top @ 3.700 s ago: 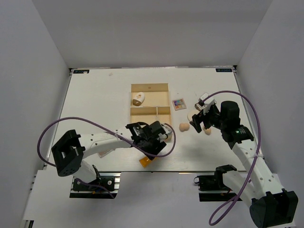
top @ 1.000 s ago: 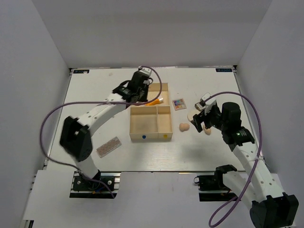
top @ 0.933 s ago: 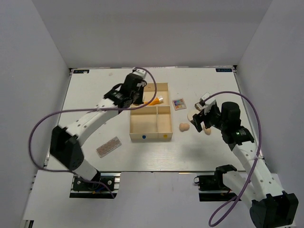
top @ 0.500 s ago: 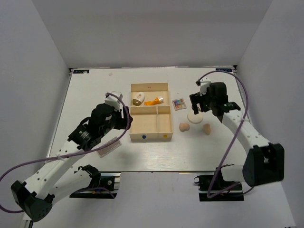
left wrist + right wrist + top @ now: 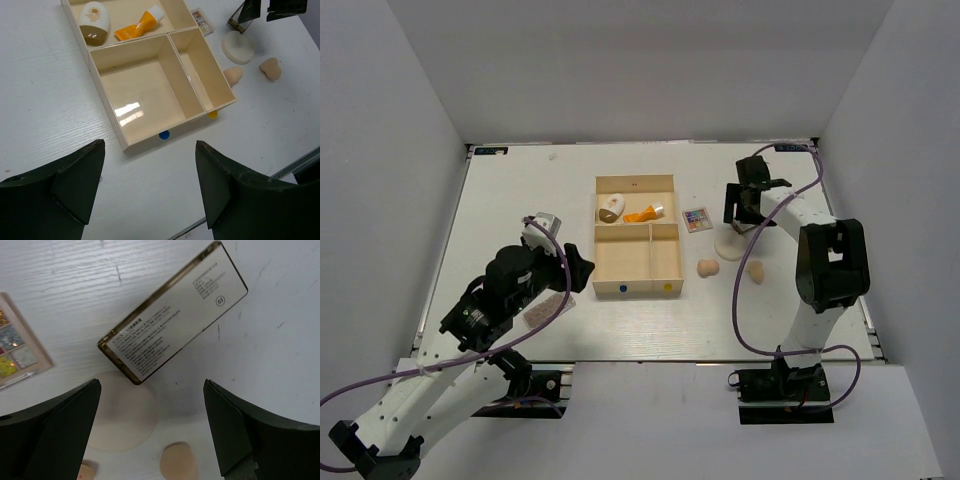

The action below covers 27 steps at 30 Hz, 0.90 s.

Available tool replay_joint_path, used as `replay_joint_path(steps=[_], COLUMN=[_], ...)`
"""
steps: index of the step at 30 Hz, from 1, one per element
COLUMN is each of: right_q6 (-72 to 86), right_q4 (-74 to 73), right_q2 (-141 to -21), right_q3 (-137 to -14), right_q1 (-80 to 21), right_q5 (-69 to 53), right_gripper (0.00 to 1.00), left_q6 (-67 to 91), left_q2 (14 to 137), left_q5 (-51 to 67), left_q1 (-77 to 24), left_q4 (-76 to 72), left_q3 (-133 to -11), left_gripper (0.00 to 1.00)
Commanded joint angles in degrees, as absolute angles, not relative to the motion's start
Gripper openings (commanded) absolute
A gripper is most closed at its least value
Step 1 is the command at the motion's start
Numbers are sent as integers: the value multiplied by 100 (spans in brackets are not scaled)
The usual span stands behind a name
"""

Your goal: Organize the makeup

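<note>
The orange tube (image 5: 642, 213) lies in the back compartment of the wooden tray (image 5: 675, 235), beside a white and brown bottle (image 5: 610, 210); the tube also shows in the left wrist view (image 5: 135, 27). My left gripper (image 5: 576, 270) is open and empty over the table near the tray's front left (image 5: 150, 195). The speckled brown palette (image 5: 546, 306) lies partly under the left arm. My right gripper (image 5: 745, 205) is open and empty (image 5: 152, 430) above the dark flat case (image 5: 172, 337), label side up. The multicolour palette (image 5: 696, 219), cream round pad (image 5: 730, 245) and two peach sponges (image 5: 708, 267) (image 5: 756, 270) lie right of the tray.
The tray's two front compartments (image 5: 145, 92) (image 5: 202, 67) hold nothing. Blue (image 5: 164, 135) and yellow (image 5: 213, 114) dots mark its front wall. The table's near edge (image 5: 280, 167) runs close below the tray. White walls enclose the table on three sides.
My left arm has pulled back from the tray's back compartment to the near left, leaving the orange tube there. My right arm has swung back and now hovers over the flat case.
</note>
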State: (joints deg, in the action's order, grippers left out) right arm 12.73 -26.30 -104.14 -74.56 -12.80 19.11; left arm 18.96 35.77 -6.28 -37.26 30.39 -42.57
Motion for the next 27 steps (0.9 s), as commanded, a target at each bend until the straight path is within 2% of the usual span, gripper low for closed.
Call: replay_joint_path(steps=[1,8,14,27], right_q6=[1959,2469,2628,3234], right_q4=[-2795,-2602,-2409,-1925], right_q2=[-10485,-10582,-10477,-10678], right_q3=[-7559,-7515,-7541,-7550], right_q1=[-1187,-1063,-1028,-791], right_q5=[2373,2347,1811,1898], right_gripper=[89,89,89,89], left_q6=[1907,1890,1898,1890], left_q2=[3595,3577,3595,3586], left_q5=[-431,-431,-457,-483], left_q1=[-3744,-3744,-3744,-3744], left_q4=[2979,2971,2971,2971], left_q3=[-4280,-4271,-4263,-4263], left_gripper=[82,83,83,83])
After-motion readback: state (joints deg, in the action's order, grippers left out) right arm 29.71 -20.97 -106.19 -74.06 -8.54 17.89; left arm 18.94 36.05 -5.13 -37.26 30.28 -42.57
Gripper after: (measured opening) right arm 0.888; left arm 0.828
